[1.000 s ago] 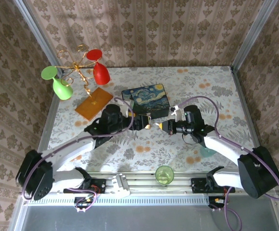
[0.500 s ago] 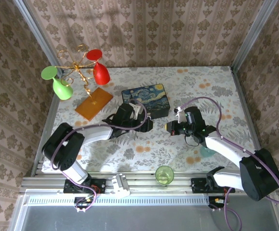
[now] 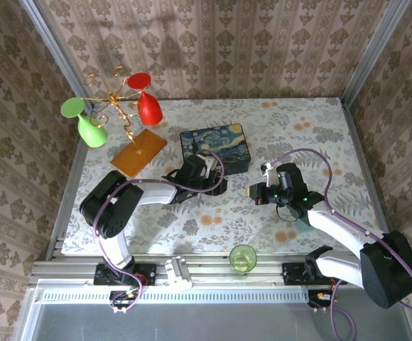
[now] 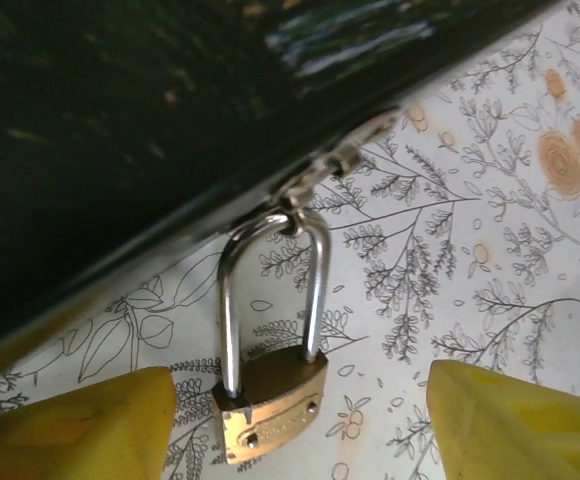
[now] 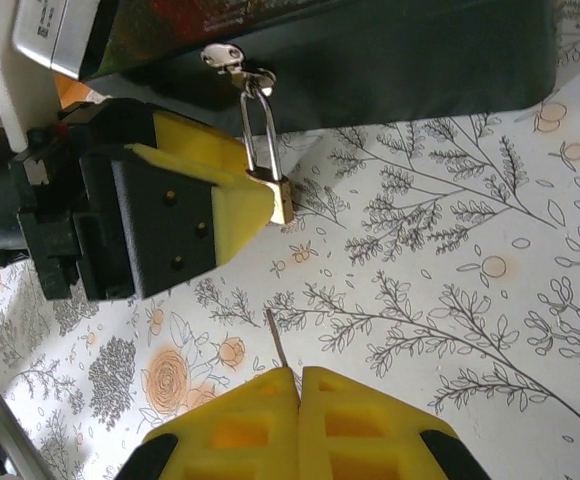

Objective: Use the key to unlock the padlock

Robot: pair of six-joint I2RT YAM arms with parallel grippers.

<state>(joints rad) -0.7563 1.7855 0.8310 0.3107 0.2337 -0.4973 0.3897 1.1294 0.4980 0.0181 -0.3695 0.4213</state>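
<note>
The small brass padlock (image 4: 270,405) hangs over the flowered tablecloth, its silver shackle (image 4: 232,300) hooked through the clasp (image 4: 345,155) of the dark painted box (image 3: 214,145). My left gripper (image 4: 302,395) is open. Its yellow fingers (image 4: 70,425) stand either side of the padlock's body, apart from it. In the right wrist view the padlock (image 5: 280,195) sits against the left gripper's finger (image 5: 215,200). My right gripper (image 5: 298,375) is shut on the thin key (image 5: 275,338), whose blade points at the padlock from a short way off. In the top view the right gripper (image 3: 253,192) is right of the left gripper (image 3: 217,185).
A gold stand with a red glass (image 3: 148,103) and a green glass (image 3: 87,124) stands at the back left, beside an orange board (image 3: 138,150). A green cup (image 3: 243,257) sits at the near edge. A teal object (image 3: 307,224) lies under the right arm.
The left arm has dropped low and stretched toward the box front, with its gripper at the padlock. The right gripper has drawn back to the right with the key.
</note>
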